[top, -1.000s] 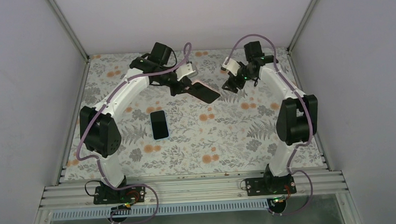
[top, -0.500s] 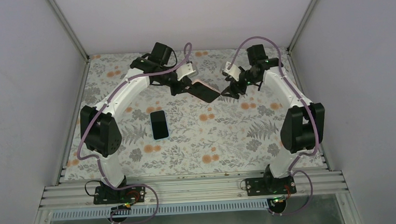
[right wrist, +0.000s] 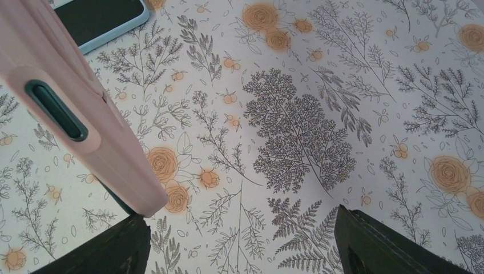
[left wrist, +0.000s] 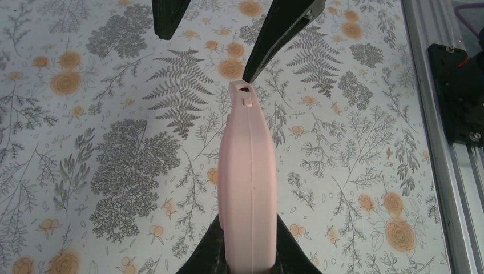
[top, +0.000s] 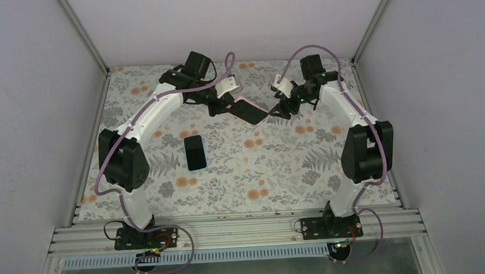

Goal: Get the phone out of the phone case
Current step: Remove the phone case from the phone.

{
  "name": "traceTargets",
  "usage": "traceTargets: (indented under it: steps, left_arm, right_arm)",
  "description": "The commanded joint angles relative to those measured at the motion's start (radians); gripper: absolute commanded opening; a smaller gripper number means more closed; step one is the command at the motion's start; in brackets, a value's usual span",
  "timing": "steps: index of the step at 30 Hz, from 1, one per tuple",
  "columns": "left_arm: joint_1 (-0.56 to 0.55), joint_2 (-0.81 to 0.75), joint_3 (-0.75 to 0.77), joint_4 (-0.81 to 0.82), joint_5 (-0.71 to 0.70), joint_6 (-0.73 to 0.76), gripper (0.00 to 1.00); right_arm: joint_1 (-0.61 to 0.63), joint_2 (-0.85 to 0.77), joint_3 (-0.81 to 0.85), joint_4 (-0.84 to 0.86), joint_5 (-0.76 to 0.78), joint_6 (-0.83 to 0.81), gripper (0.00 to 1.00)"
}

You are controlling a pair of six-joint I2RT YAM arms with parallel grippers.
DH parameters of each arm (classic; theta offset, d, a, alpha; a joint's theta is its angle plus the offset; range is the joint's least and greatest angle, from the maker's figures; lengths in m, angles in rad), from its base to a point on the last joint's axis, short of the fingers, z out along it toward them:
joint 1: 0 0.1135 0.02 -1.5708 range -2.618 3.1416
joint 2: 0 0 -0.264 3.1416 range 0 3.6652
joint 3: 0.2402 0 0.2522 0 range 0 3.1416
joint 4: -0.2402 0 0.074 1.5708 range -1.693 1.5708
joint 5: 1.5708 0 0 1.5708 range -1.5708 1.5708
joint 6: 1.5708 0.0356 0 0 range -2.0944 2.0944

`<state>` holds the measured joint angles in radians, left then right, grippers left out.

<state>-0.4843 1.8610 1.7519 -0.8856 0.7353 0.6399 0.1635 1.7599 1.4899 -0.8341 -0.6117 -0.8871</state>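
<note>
My left gripper [top: 226, 106] is shut on the near end of a pink phone case [top: 249, 111] with a dark phone in it, and holds it above the table. In the left wrist view the case [left wrist: 249, 171] stands edge-on between my fingers [left wrist: 248, 254]. My right gripper [top: 276, 110] is open and empty at the case's far end. In the right wrist view the case's corner [right wrist: 85, 114] sits just above my left finger [right wrist: 114, 245], not between the jaws [right wrist: 242, 234]. The right fingers [left wrist: 282, 34] show beyond the case's tip.
A second phone in a light blue case [top: 194, 152] lies flat on the flowered table [top: 280, 166], left of the middle; its corner shows in the right wrist view [right wrist: 97, 17]. Booth walls close in the sides and back. A metal rail [left wrist: 439, 142] runs along the table edge.
My right gripper has moved left and down toward the far end of the held case and now sits right at its tip. The left gripper and case have barely moved.
</note>
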Motion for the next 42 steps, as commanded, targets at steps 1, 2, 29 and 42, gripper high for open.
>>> traceTargets:
  steps: [1, 2, 29, 42]
  left_arm:
    - [-0.004, -0.002, 0.054, 0.024, 0.09, -0.003, 0.02]
    - [-0.004, 0.0, 0.056, 0.024, 0.095, -0.004, 0.02]
    - [-0.014, -0.01, 0.026, 0.035, 0.071, 0.005, 0.02]
    - [-0.016, 0.001, 0.034, 0.044, 0.075, -0.005, 0.02]
  right_arm:
    - [0.013, 0.034, 0.026, 0.048, 0.021, 0.028, 0.83]
    - [0.013, 0.035, 0.027, 0.055, 0.027, 0.033, 0.83]
    - [-0.03, -0.082, 0.007, -0.058, 0.091, -0.043, 0.81]
    - [0.019, -0.105, -0.041, -0.067, 0.027, -0.034, 0.8]
